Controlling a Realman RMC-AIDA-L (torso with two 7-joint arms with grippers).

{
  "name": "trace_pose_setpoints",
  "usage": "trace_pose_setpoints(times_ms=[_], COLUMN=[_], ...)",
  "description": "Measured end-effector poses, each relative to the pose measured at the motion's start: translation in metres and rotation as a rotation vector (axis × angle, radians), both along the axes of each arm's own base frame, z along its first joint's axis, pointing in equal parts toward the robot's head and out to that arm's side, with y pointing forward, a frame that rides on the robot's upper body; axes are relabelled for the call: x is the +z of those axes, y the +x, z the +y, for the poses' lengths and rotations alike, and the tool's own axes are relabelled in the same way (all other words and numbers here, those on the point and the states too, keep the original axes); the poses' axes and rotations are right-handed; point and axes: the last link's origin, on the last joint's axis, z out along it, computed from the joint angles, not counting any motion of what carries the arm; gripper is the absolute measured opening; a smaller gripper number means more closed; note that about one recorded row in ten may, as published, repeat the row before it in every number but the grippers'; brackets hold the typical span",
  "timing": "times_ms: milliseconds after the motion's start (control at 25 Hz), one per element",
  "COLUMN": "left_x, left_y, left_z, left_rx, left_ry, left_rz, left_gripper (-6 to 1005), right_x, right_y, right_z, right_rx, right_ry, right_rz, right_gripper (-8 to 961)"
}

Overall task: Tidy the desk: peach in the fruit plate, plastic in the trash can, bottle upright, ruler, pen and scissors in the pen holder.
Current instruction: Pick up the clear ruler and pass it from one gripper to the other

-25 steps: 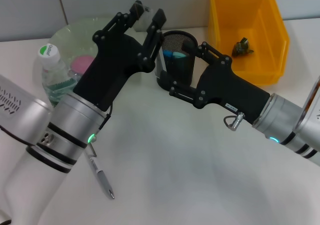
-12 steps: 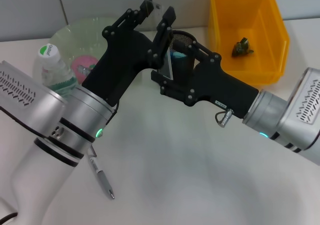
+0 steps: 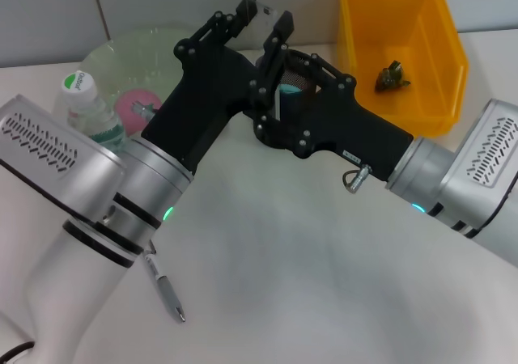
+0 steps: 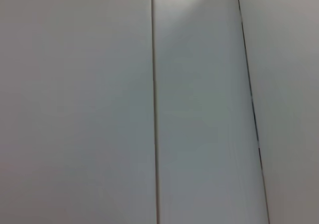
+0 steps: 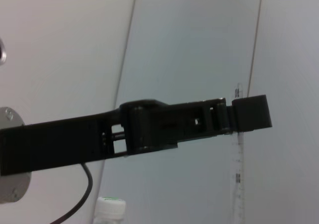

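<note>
Both arms meet at the far middle of the white desk. The left gripper is raised above the black mesh pen holder, and its two fingers stand apart with a transparent ruler between them; I cannot tell if the fingers really press on it. The right gripper reaches from the right side and lies against the near-left side of the pen holder; its fingers are open.

The bottle stands upright at the far left, just beside the green fruit plate. The pink peach lies in this plate. The pen lies flat on the desk, near the left arm. The yellow trash can is at the far right, with a small crumpled plastic inside.
</note>
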Motion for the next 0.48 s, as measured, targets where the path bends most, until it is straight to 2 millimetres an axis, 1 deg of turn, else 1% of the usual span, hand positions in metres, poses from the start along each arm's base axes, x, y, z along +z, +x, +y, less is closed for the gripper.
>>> trace_pose_setpoints(times_ms=[240,480], left_x=[0.0005,0.0001], left_y=[-0.0009,-0.0002], left_z=[0.0059,0.0060], left_rx=[0.055,0.053], left_ry=[0.024,0.023], left_rz=[0.006,0.008], left_gripper=[390,391], right_x=[-0.0060,-0.0071], right_y=[-0.0053,-0.0074], right_z=[0.0032,0.0046], right_rx=[-0.016,-0.016], right_ry=[0.008,0.011], right_rz=[-0.006,-0.008], right_gripper=[801,792])
